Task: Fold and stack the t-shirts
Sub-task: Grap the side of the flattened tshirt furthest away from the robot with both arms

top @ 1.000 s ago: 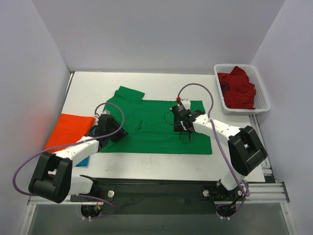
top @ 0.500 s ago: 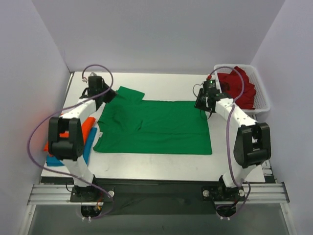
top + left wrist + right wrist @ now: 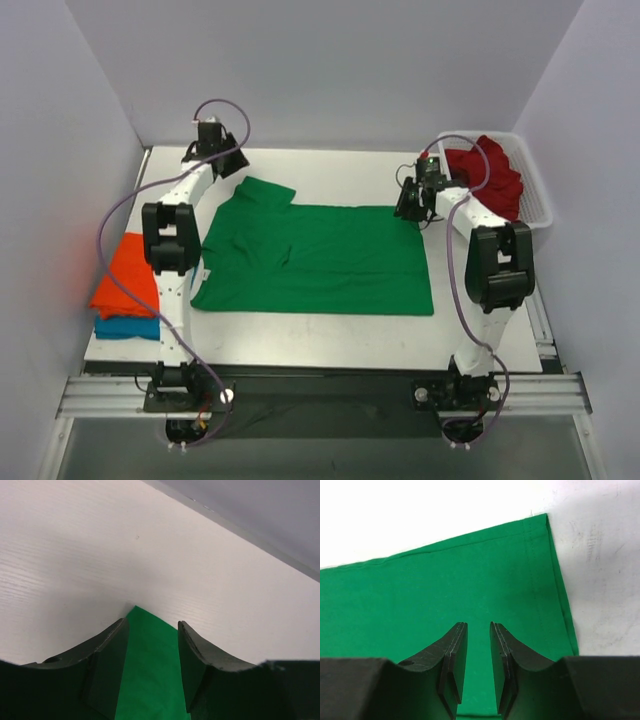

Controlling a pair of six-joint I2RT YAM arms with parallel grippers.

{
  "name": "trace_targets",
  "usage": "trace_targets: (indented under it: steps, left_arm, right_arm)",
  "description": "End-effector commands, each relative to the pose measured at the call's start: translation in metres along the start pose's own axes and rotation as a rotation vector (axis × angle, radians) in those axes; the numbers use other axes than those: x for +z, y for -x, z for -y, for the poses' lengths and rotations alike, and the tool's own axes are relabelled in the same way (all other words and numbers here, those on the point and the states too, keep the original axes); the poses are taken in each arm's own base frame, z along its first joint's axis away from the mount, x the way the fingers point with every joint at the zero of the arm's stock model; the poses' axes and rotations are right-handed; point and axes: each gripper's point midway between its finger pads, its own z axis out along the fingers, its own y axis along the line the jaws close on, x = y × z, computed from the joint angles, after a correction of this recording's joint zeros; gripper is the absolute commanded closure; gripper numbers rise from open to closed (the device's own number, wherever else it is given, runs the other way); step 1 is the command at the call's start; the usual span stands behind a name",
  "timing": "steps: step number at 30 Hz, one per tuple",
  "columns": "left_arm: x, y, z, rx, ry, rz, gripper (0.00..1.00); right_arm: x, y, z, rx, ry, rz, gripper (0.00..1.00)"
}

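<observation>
The bright green t-shirt (image 3: 310,255) lies spread flat mid-table. My left gripper (image 3: 232,166) is at its back left sleeve. In the left wrist view the gripper (image 3: 152,624) is open, with the pointed sleeve tip (image 3: 147,665) lying between the fingers. My right gripper (image 3: 406,206) is at the shirt's back right corner. In the right wrist view the gripper (image 3: 478,625) is open by a narrow gap, just above the green cloth (image 3: 420,590) near its hem. The orange t-shirt (image 3: 125,272) lies folded on the blue t-shirt (image 3: 125,328) at the left. The dark red t-shirt (image 3: 488,178) is in the basket.
The white mesh basket (image 3: 538,205) stands at the back right corner of the table (image 3: 340,170). White walls close in the left, back and right sides. Both arms stretch along the shirt's left and right sides.
Both arms swung away from the shirt's middle to its back corners: the left to the back left sleeve, the right to the back right hem. The orange and blue stack is uncovered.
</observation>
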Motion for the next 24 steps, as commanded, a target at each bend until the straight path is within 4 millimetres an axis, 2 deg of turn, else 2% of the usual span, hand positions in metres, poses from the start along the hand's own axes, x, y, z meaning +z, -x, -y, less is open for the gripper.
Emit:
trace_targets:
  steps: [1, 3, 5, 6, 12, 20, 24]
  left_arm:
    - [0.004, -0.006, -0.006, 0.081, 0.037, -0.073, 0.45]
    - [0.013, -0.025, -0.023, 0.073, 0.089, -0.138, 0.45]
    - [0.017, -0.03, -0.018, 0.068, 0.058, -0.16, 0.44]
    - [0.023, -0.038, -0.021, 0.068, 0.058, -0.18, 0.44]
    - [0.033, -0.054, -0.03, 0.054, 0.071, -0.22, 0.44]
    - [0.036, -0.071, -0.021, 0.109, 0.067, -0.246, 0.48]
    - [0.04, -0.08, -0.02, 0.128, 0.071, -0.258, 0.57]
  right_arm:
    - [-0.01, 0.024, -0.002, -0.002, 0.036, 0.052, 0.73]
    - [-0.009, 0.023, 0.001, 0.007, 0.038, 0.048, 0.73]
    - [-0.009, 0.023, 0.006, 0.016, 0.036, 0.05, 0.73]
    - [-0.01, 0.024, 0.007, 0.024, 0.039, 0.052, 0.73]
    - [-0.008, 0.025, 0.011, 0.055, 0.055, 0.048, 0.73]
    - [-0.006, 0.028, 0.015, 0.066, 0.055, 0.051, 0.73]
    - [-0.002, 0.027, 0.023, 0.077, 0.037, 0.039, 0.73]
